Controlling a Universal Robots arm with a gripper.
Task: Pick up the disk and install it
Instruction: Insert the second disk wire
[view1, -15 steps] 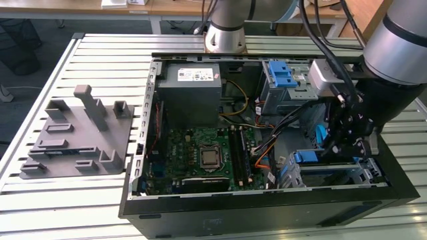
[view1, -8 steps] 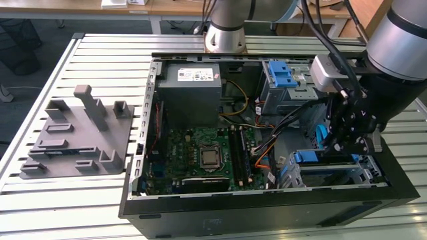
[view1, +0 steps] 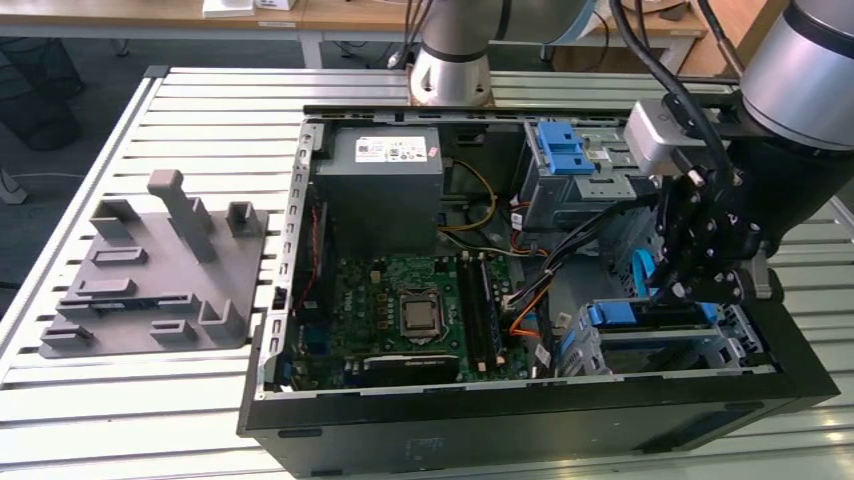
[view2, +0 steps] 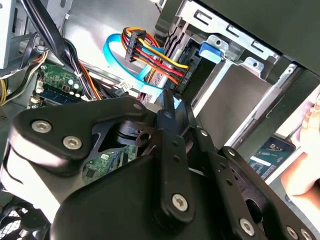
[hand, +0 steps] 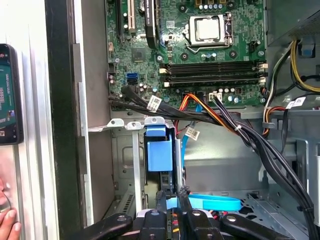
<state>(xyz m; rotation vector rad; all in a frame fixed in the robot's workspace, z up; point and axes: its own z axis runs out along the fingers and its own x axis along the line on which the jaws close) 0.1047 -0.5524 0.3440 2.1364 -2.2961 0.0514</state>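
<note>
Black gripper (view1: 694, 290) pressed together above the blue-framed silver disk (view1: 650, 315) in the open computer case (view1: 534, 420).
Crowded at nine o'clock by black and orange cables (hand: 225, 117) beside the green motherboard (view1: 400, 310).

The black claw (view2: 167, 107) hangs near a multicoloured cable bundle (view2: 155, 55) beside the metal drive bay (view2: 235, 55).

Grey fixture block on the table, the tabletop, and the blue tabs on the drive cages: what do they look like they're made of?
Grey fixture block: matte, uniformly grey, with blocky posts and slots; probably moulded or printed plastic. Tabletop: pale, slightly glossy parallel slats with grooves; looks like aluminium profile. Blue tabs: bright, evenly coloured and smooth, so likely plastic, set on a dull grey sheet-metal cage.
</note>
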